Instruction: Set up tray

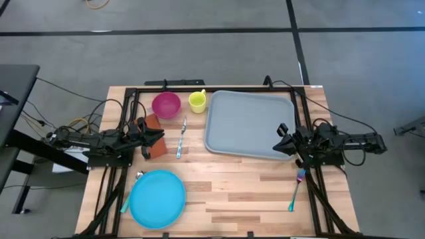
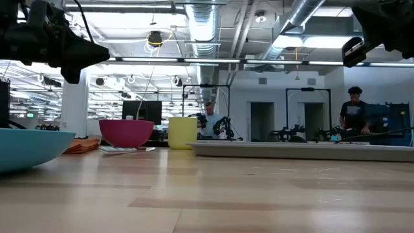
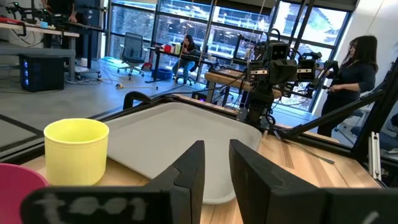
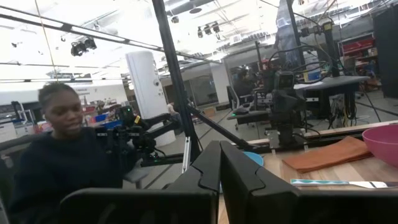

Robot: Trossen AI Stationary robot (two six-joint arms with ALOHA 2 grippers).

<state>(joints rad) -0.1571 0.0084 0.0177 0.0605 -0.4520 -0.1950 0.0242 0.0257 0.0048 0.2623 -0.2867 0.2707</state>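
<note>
Tray (image 1: 247, 123) sits empty at the table's far right, ready for loading. Left gripper (image 1: 158, 139) hovers by the orange cloth (image 1: 152, 126), fingers part open, holding nothing. Right gripper (image 1: 281, 141) at the tray's right edge, fingers closed, empty.

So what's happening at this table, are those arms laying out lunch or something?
Two robot arms sit at a wooden table, apparently about to set up the grey tray, which is bare. Neither holds anything. The left end effector hangs over an orange cloth, its fingers slightly apart. The right end effector is shut, at the tray's right edge. Waiting around are a pink bowl, yellow cup, blue plate and some cutlery, none on the tray yet.
</note>
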